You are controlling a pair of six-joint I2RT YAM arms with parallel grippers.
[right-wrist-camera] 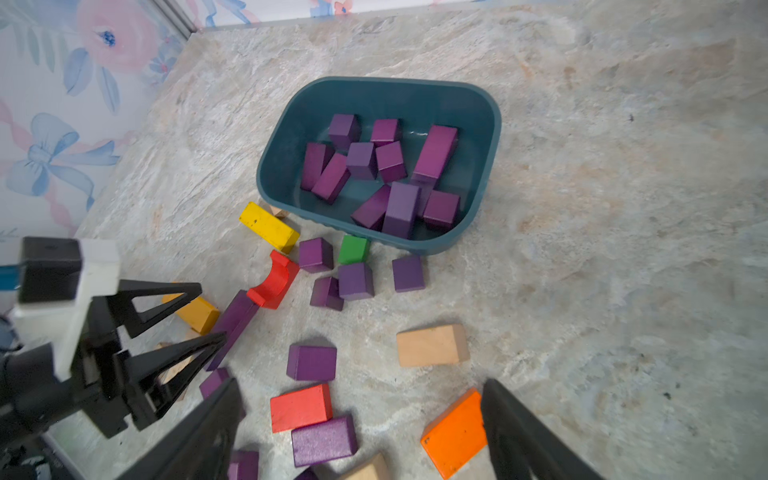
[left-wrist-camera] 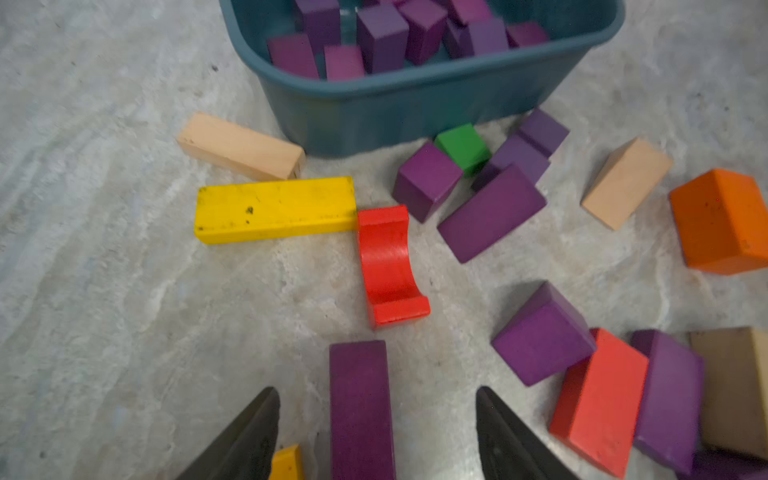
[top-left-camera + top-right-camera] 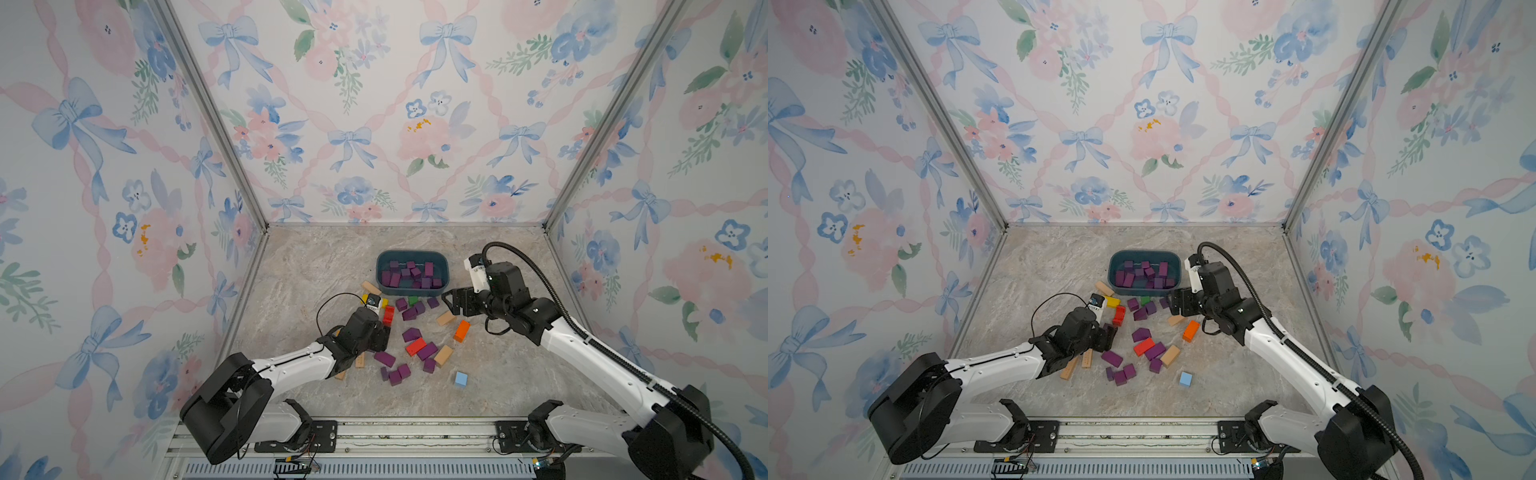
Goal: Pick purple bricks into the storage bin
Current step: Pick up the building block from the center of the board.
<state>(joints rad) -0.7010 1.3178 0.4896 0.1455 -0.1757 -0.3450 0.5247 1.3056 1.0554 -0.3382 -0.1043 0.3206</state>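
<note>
Nearest my end, a loose knot of purple bricks [image 3: 394, 374] lies on the marbled table [image 3: 519, 374], with a pale blue block [image 3: 460, 379] off to one side. They look like painted wood: light, rigid, square-edged and matte enough not to slip. I judge that a pinch across two flat, parallel faces is all they need. A little further out, my left gripper [image 2: 376, 392] sits astride a long purple bar [image 2: 360, 415] with its jaws apart. Bare table shows on both sides of the bar, so nothing is gripped yet. I'd take it across the narrow width, near mid-length, so it doesn't swing. The right gripper [image 1: 360, 384] hangs wide and empty above the scatter. Beyond the bar lie a red arch block [image 2: 388, 266] and a yellow bar [image 2: 274, 210], then purple cubes [image 2: 426, 180] crowding a green cube [image 2: 463, 147]. Farthest out, the storage bin [image 1: 374, 97], smooth teal plastic with rounded corners, already holds about a dozen purple pieces.
</note>
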